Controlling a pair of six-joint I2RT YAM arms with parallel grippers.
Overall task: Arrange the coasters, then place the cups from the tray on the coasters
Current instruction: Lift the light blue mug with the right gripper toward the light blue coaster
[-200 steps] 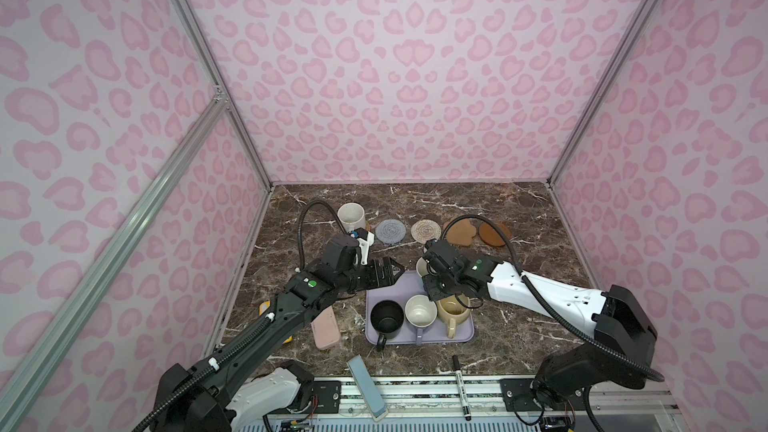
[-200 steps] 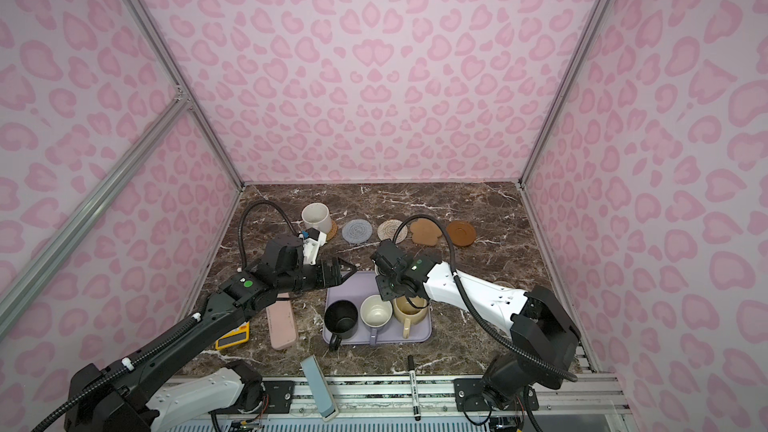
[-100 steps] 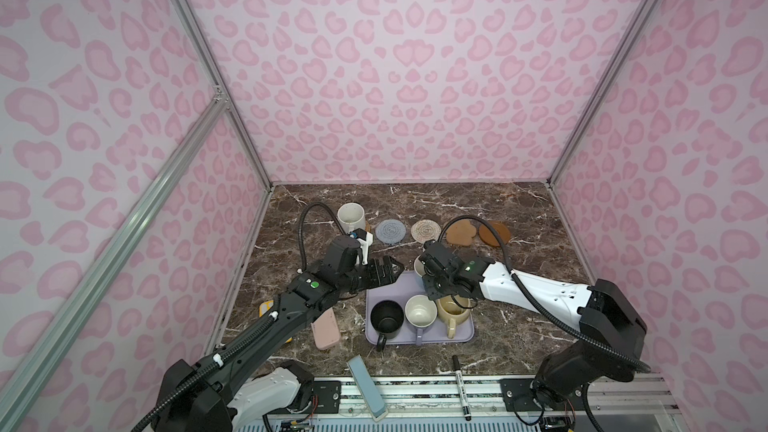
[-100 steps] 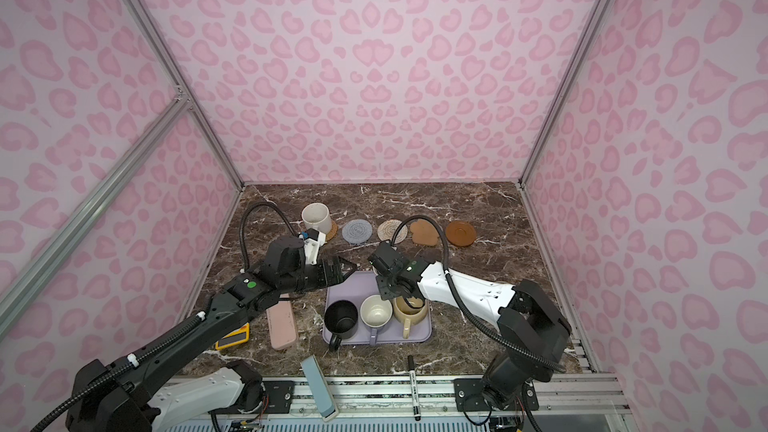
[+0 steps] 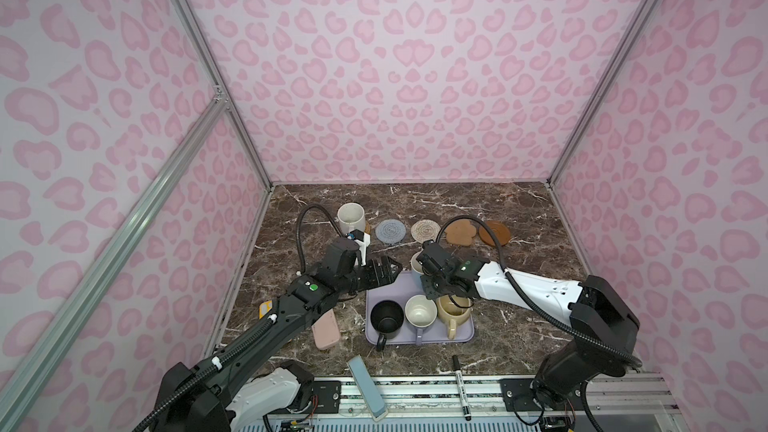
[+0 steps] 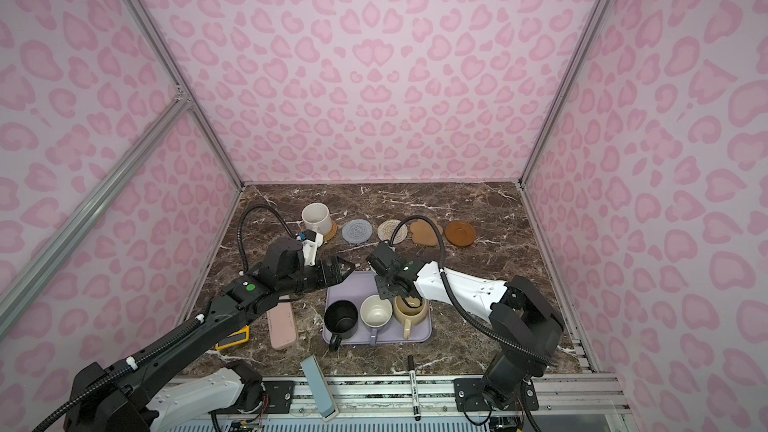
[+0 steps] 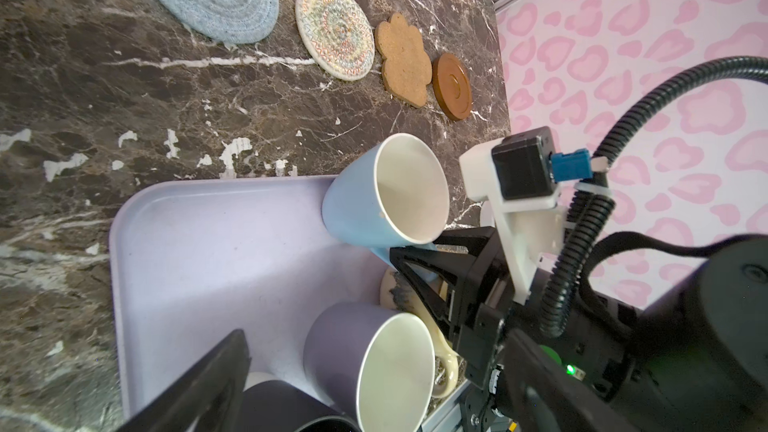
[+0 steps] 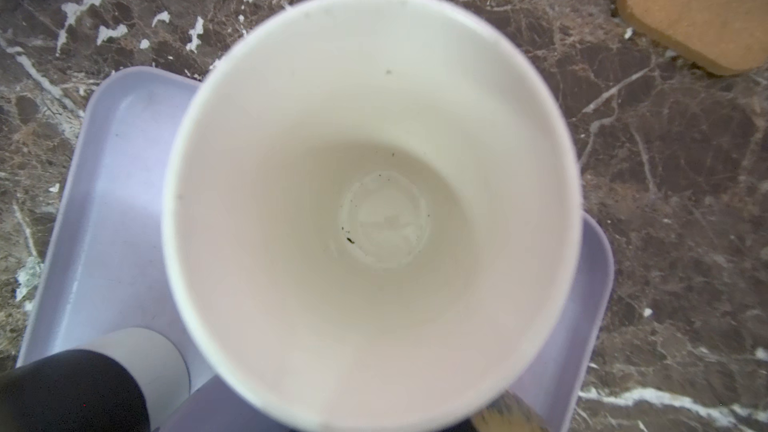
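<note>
The right gripper (image 5: 428, 284) reaches down at the light blue mug (image 7: 353, 209), which sits directly under its wrist, the white inside filling the right wrist view. In the left wrist view one of its black fingers (image 7: 415, 268) lies against that mug's handle; the other finger is hidden, so whether the jaws are clamped on the handle cannot be told. The mug is at the middle of the lavender tray's far edge, just ahead of this gripper. Just behind the gripper, on the same tray, stands the pale yellow mug (image 5: 453, 311). Beside that are the lavender mug (image 5: 419, 309) and then the black mug (image 5: 386, 317), all three upright. Across the tray's far edge from the right gripper, the left gripper (image 5: 388, 273) hovers over the tray's far left corner. Its jaws are spread wide and hold nothing, and it is well apart from every mug. Beyond both grippers, toward the back wall, the coasters lie in a row on the marble table (image 5: 519, 209). Past the left gripper is the orange-brown rattan coaster (image 5: 367, 227) with the cream-white mug (image 5: 351, 218) standing on it. Next to it is the grey-blue coaster (image 5: 390, 231). Past the right gripper are the cream woven coaster (image 5: 425, 230), the paw-shaped coaster (image 5: 461, 232) and the brown disc (image 5: 498, 232), all bare.
</note>
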